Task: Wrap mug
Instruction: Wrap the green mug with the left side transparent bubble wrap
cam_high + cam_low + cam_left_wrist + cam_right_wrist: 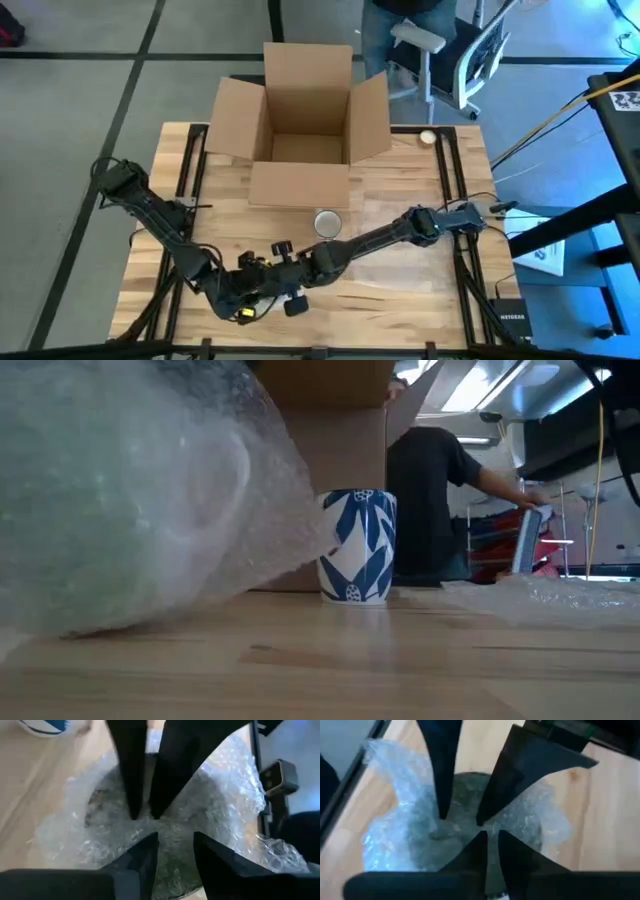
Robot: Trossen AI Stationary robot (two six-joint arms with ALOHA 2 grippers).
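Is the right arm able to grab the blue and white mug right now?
Probably not yet. The right gripper is busy at the bubble-wrapped bundle with the left gripper. The blue and white mug stands bare beside that arm; nothing blocks it.

High view is looking straight down, taking in the whole table (400,285) and the open cardboard box (300,115). Low view is sitting at tabletop level, facing the room, with bubble wrap (130,490) crowding its lens. Both wrist views are peering close past dark fingers onto that wrap. High and low views are sharing the blue-patterned mug (357,546).
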